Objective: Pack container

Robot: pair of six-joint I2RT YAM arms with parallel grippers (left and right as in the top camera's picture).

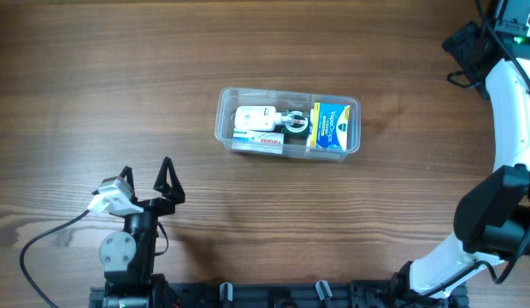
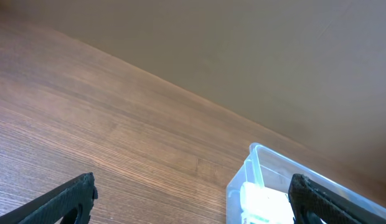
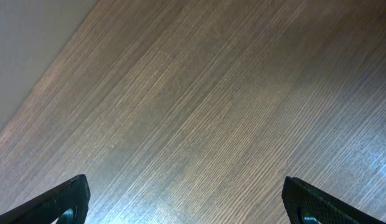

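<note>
The clear plastic container (image 1: pixel 288 121) stands at the table's middle. It holds a white item at its left, a small dark round item in the middle and a blue and yellow box at its right. My left gripper (image 1: pixel 147 177) is open and empty near the front left, well short of the container. In the left wrist view the container's corner (image 2: pixel 258 174) shows between the open fingers (image 2: pixel 193 199), with the white item inside. My right gripper (image 3: pixel 187 199) is open and empty over bare wood; in the overhead view it shows at the top right.
The right arm's white links (image 1: pixel 509 103) curve along the table's right edge. A cable (image 1: pixel 51 235) trails from the left gripper's camera at the front left. The wooden table (image 1: pixel 162 51) surrounds the container.
</note>
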